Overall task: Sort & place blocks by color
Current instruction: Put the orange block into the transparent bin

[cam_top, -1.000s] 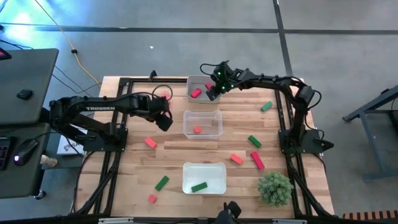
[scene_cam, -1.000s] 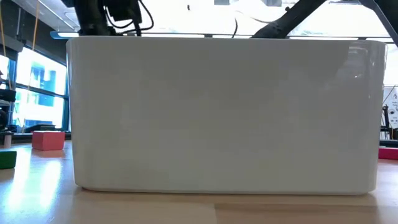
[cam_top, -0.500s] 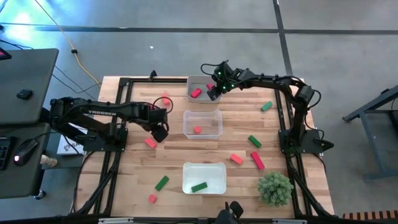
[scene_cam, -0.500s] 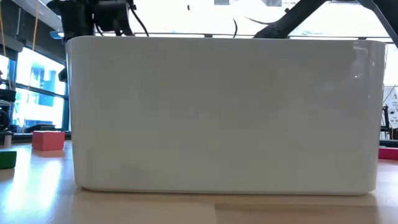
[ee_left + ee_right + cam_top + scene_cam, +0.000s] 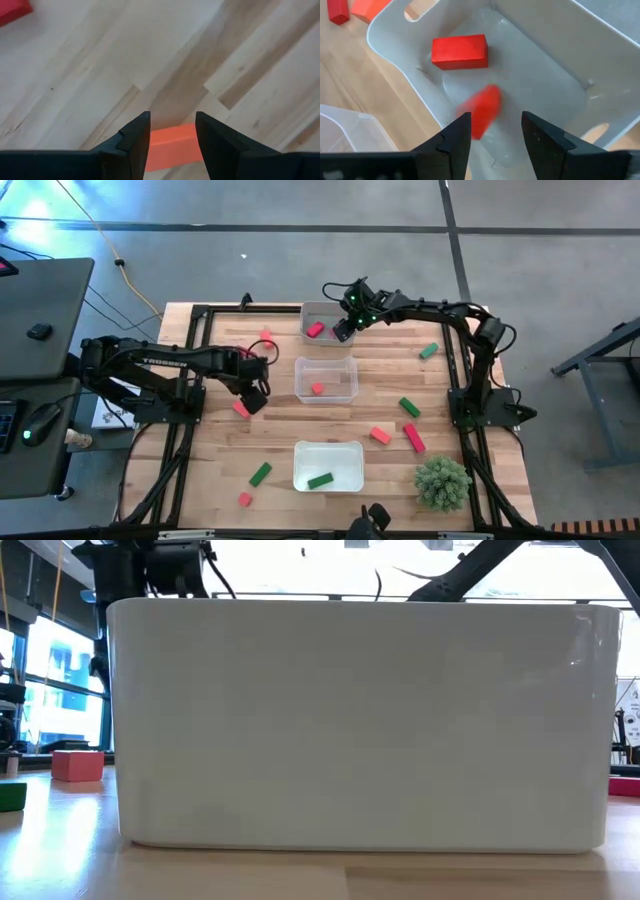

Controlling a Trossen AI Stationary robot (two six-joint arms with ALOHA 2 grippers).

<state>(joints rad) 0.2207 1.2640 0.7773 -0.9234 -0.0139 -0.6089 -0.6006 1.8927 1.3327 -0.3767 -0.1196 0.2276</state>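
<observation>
Risk sits with the left pincer [image 5: 171, 131], released above an orange-red block [image 5: 172, 147] on the table [image 5: 440, 385], which may skid, while the right pincer [image 5: 492, 131], released, drops a red block [image 5: 480, 116] into the far tray [image 5: 560, 70].

- Both arms are dark, slim, jointed tubes mounted on a black frame [image 5: 190, 420] edging the wooden table [image 5: 330, 425].
- The left arm [image 5: 160, 360] carries white lettering along its link.
- The right arm [image 5: 440, 310] shows green lights near its wrist.
- Wedge-shaped matte black fingers [image 5: 132, 140].
</observation>
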